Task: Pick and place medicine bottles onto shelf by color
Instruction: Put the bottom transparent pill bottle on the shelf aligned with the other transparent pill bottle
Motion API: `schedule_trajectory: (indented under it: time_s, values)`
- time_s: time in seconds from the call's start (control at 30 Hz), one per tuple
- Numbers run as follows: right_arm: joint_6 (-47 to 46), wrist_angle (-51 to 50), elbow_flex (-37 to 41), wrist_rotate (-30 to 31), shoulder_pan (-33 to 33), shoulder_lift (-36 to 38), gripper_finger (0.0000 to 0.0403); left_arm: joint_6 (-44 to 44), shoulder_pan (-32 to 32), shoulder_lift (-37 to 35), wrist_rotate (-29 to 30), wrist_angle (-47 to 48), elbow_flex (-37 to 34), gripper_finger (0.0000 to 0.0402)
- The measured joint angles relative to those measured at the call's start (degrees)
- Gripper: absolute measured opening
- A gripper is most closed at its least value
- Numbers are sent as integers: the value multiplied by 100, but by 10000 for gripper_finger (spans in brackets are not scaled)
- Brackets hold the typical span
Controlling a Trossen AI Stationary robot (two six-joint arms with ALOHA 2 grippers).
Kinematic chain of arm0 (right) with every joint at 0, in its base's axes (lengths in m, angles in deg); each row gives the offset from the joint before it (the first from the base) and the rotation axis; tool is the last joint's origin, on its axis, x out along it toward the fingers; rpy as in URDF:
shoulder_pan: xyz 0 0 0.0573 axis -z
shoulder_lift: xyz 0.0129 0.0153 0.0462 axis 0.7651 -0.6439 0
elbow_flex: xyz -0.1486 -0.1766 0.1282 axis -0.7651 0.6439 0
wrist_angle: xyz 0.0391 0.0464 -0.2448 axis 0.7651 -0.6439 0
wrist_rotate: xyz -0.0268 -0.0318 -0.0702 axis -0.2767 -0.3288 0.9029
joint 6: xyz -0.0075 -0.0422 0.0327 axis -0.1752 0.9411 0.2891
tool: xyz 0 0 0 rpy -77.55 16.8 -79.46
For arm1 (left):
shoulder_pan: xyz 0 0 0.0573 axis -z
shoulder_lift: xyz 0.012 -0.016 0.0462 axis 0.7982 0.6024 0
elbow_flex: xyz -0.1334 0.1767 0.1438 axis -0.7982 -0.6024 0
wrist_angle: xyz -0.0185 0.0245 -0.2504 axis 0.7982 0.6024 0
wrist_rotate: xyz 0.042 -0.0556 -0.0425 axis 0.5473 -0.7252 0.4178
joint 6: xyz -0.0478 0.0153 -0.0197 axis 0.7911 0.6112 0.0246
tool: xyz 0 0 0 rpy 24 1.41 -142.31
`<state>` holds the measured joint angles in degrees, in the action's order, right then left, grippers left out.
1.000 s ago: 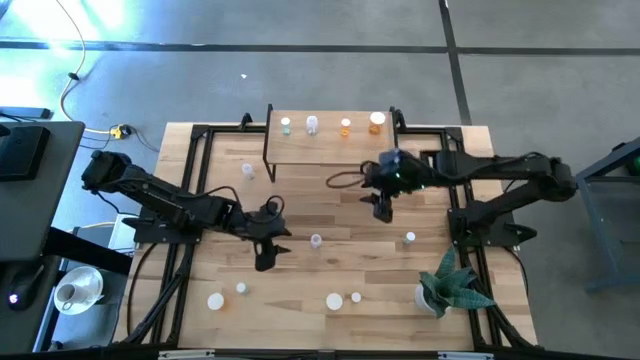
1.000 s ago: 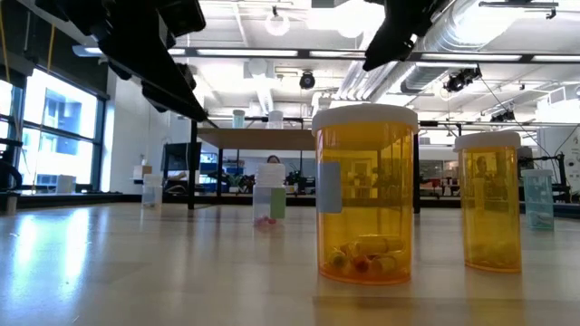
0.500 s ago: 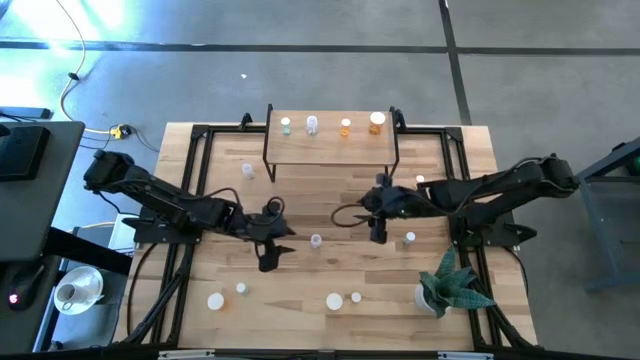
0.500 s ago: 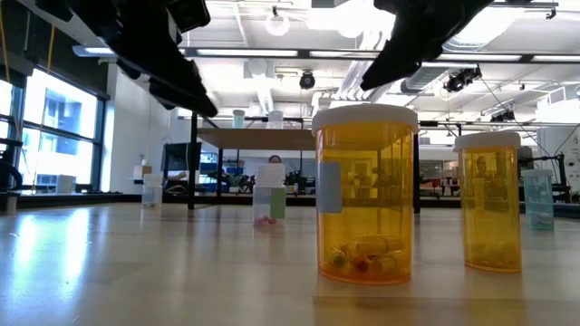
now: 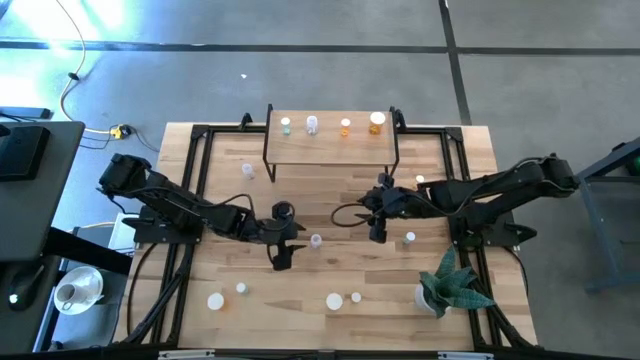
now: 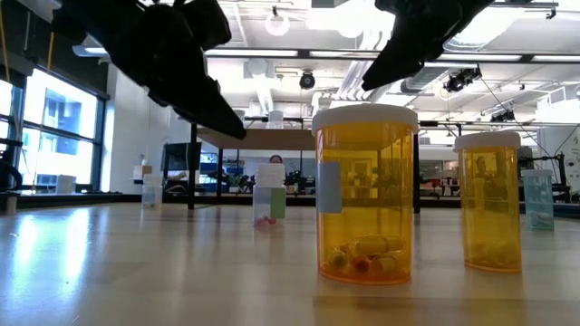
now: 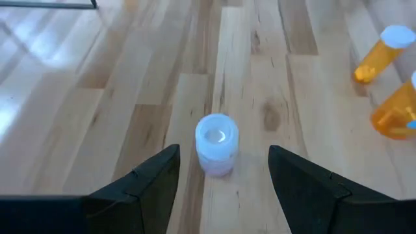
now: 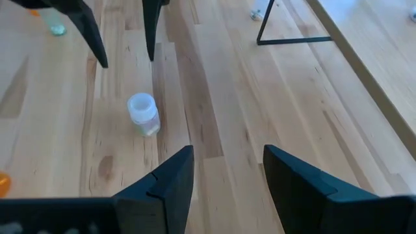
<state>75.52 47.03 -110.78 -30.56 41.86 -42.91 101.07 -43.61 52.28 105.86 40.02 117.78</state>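
Note:
A small whitish medicine bottle [image 5: 316, 240] with a white cap stands upright on the tabletop between the arms. In the left wrist view it [image 7: 217, 143] stands just ahead of the gap between the fingers. My left gripper [image 5: 283, 255] [image 7: 222, 151] is open and empty, to the bottle's left. My right gripper [image 5: 377, 232] [image 8: 227, 151] is open and empty, to the bottle's right, and sees the bottle [image 8: 143, 114] farther off. The shelf [image 5: 330, 138] stands at the table's far side with several bottles [image 5: 346, 126] on top.
Other bottles stand about the table: one [image 5: 411, 238] right of my right gripper, one [image 5: 248, 171] left of the shelf, and several near the front edge [image 5: 334, 301]. A potted plant [image 5: 450, 285] stands at the front right. Two orange bottles [image 6: 364, 195] loom close in the low view.
My left gripper has gone toward the table's right edge, closer to the whitish bottle in the middle. My right gripper has come from beside the shelf toward the table's near edge, then kept still. The bottles have stayed in place.

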Motion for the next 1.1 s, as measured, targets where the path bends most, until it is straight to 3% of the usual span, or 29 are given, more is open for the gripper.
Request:
schedule_trajectory:
  time_s: [0.4, 1.1]
  values:
    - [2, -52, 0, -104, -31, -2, 177, -147, -61, 753, -11, -1182, -2, 225]
    - [3, -79, -4, -107, -203, -4, 177, -127, -89, 1453, 424, -1881, -2, 225]
